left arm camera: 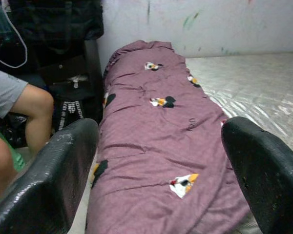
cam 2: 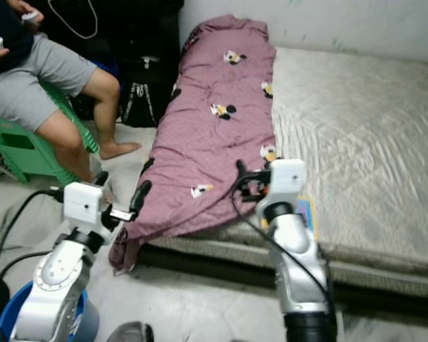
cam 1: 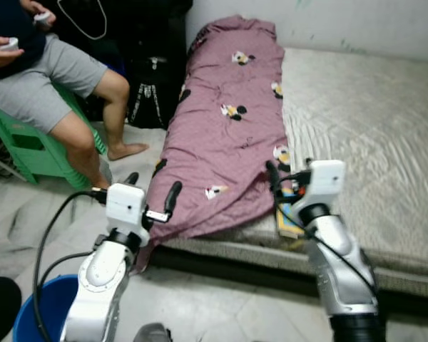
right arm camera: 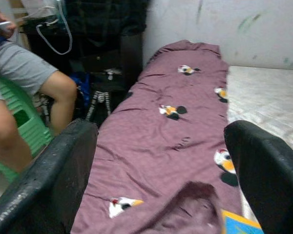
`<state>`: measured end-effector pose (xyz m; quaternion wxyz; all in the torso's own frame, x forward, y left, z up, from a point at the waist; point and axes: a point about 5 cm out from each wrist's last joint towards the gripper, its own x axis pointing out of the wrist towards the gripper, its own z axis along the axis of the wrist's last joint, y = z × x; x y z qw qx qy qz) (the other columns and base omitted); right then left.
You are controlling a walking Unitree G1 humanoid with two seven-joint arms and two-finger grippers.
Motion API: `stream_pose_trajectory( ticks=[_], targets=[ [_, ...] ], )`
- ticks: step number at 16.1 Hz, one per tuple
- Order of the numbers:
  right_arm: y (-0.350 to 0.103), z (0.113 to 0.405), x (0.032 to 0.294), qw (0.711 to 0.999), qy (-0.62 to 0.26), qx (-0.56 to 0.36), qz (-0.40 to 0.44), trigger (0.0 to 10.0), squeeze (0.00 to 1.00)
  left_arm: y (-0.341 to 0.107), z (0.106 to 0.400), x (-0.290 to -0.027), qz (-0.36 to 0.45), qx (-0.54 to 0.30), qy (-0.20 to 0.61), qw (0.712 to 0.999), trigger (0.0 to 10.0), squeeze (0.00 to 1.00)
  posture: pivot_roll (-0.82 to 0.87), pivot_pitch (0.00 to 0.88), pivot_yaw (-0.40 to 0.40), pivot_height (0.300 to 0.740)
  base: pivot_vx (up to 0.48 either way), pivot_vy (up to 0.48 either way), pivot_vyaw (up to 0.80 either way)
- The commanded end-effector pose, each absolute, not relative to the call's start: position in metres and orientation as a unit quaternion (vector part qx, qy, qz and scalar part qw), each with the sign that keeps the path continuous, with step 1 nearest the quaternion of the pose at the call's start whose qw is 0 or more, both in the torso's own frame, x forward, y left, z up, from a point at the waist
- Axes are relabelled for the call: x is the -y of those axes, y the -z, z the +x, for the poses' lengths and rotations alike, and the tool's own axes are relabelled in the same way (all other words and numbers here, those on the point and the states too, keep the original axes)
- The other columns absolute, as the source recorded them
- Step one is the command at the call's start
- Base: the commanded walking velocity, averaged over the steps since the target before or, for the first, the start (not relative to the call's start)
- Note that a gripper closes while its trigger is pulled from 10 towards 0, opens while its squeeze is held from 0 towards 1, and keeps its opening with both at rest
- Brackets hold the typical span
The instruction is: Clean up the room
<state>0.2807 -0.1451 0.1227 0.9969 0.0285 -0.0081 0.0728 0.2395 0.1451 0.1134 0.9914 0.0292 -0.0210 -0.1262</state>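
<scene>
A mauve blanket (cam 1: 228, 121) with cartoon mouse prints lies lengthwise along the left side of a bare mattress (cam 1: 371, 121); its near end hangs over the mattress edge toward the floor. My left gripper (cam 1: 153, 185) is open, just left of that hanging end, with nothing between its fingers (left arm camera: 53, 170). My right gripper (cam 1: 289, 171) is open over the blanket's near right edge, also with nothing in it. A colourful flat book (cam 1: 289, 219) peeks out beside the blanket under the right wrist, and is seen again as the book (right arm camera: 239, 223) in the right wrist view.
A person (cam 1: 50, 71) sits on a green stool (cam 1: 28, 149) at the left, bare feet on the floor beside the mattress. A black bag (cam 1: 150, 92) leans at the wall. A blue bucket (cam 1: 46, 306) stands by my left arm.
</scene>
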Motion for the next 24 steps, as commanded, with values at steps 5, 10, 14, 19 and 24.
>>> stream_pose_trajectory(
  ticks=[5,10,14,19,24],
  targets=[
    [-0.123,0.28,0.15,0.997,-0.066,0.012,0.025,10.0,0.0,-0.115,0.239,-0.145,0.027,0.026,0.133,0.99,10.0,0.0,-0.01,0.062,-0.052,0.74,0.433,0.0,0.0],
    [-0.123,0.28,0.151,0.998,-0.065,0.014,0.021,10.0,0.0,-0.114,0.239,-0.145,0.028,0.022,0.128,0.991,10.0,0.0,-0.01,0.062,-0.052,0.74,0.4,0.0,0.0],
    [-0.119,0.275,0.16,0.999,-0.041,0.012,0.022,10.0,0.0,-0.108,0.241,-0.157,0.034,0.01,0.079,0.996,10.0,0.0,-0.01,0.039,-0.039,0.74,0.0,0.0,0.0],
    [-0.11,0.262,0.173,1.0,0.008,0.009,0.015,10.0,0.0,-0.108,0.248,-0.167,0.075,0.009,0.065,0.995,10.0,0.0,-0.02,0.028,-0.002,0.74,0.0,0.0,0.0],
    [-0.107,0.261,0.177,0.999,0.028,0.004,0.017,10.0,0.0,-0.107,0.25,-0.163,0.071,0.006,0.074,0.995,10.0,0.0,-0.03,0.033,0.012,0.74,0.0,0.0,-0.09]
  ],
)
